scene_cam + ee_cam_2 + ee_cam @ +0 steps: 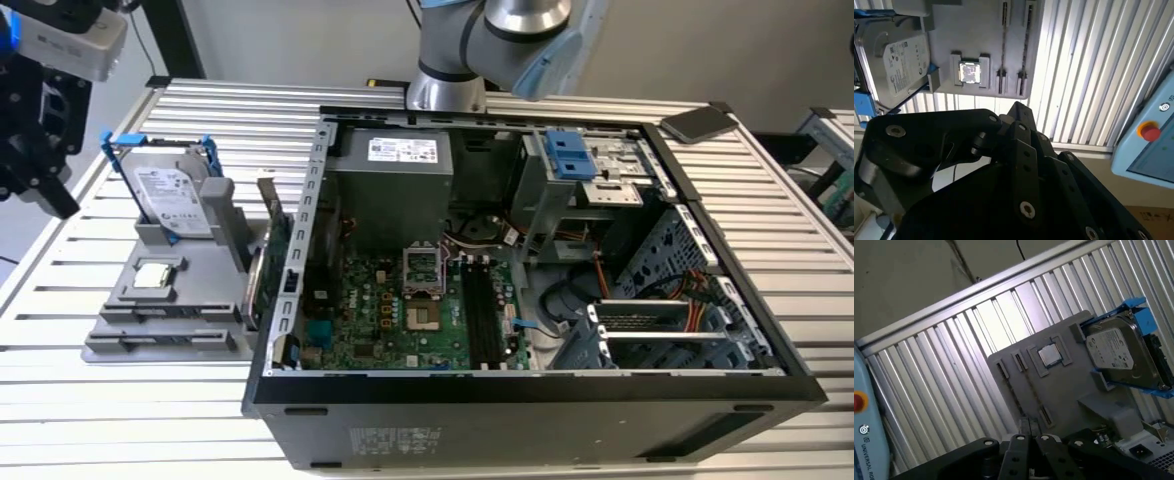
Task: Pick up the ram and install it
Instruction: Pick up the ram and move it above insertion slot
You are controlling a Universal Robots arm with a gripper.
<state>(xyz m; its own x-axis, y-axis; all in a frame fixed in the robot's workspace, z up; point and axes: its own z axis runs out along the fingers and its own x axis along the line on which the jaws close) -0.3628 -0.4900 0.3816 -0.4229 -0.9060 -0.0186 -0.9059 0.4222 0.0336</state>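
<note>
While the black gripper (1026, 427) hovers, jaws together, the thin dark ram stick (1033, 390) sits unpicked at the grey plastic tray's (1069, 390) edge; grasping needs them parted

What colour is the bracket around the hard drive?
The bracket is blue, clearest in the first wrist view.

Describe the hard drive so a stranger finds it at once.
Find the open computer case; a grey holder lies beside it, on the exterior view's left. The hard drive stands on edge at the holder's far end: silver, white label, blue frame, unlike the small square chip lying flat in front.
</note>
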